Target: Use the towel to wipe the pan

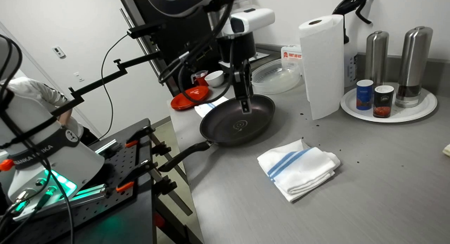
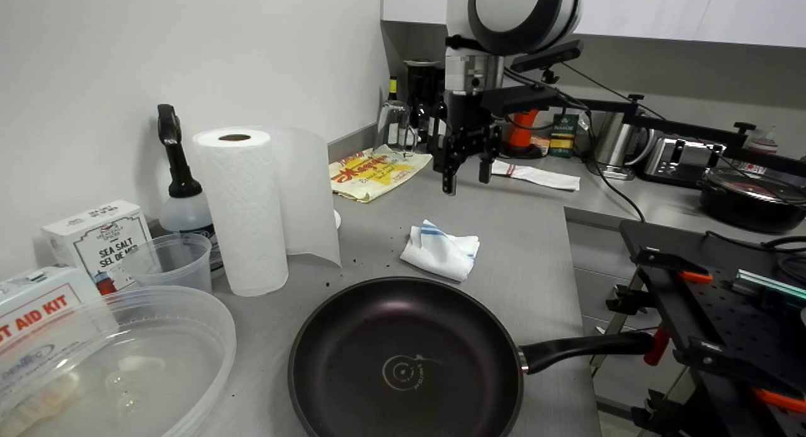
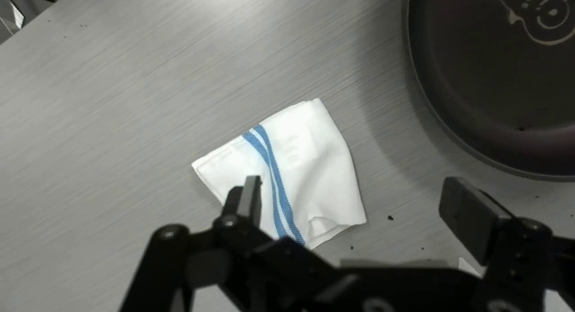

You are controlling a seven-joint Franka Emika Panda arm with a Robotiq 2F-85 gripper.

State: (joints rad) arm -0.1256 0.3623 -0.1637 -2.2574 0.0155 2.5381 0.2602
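Observation:
The towel, a folded white cloth with blue stripes, lies on the grey counter in both exterior views (image 1: 299,170) (image 2: 441,254) and fills the middle of the wrist view (image 3: 310,168). Beside it rests the dark frying pan (image 1: 239,121) (image 2: 441,336), which shows only in part at the upper right of the wrist view (image 3: 485,87). Its black handle (image 1: 184,156) juts over the counter's edge. My gripper (image 2: 467,184) (image 3: 355,186) hangs above the counter, pointing down, fingers wide apart and nothing between them. In the wrist view, one finger (image 3: 249,199) overlaps the towel's image.
An upright paper roll (image 1: 323,68) (image 2: 242,216) stands near the wall. Beyond it, a white plate (image 1: 427,103) carries metal grinders and small shakers. A clear plastic tub (image 1: 276,84), red plates (image 1: 190,98) and another striped cloth (image 1: 202,110) sit around the pan. Dark specks dot the counter.

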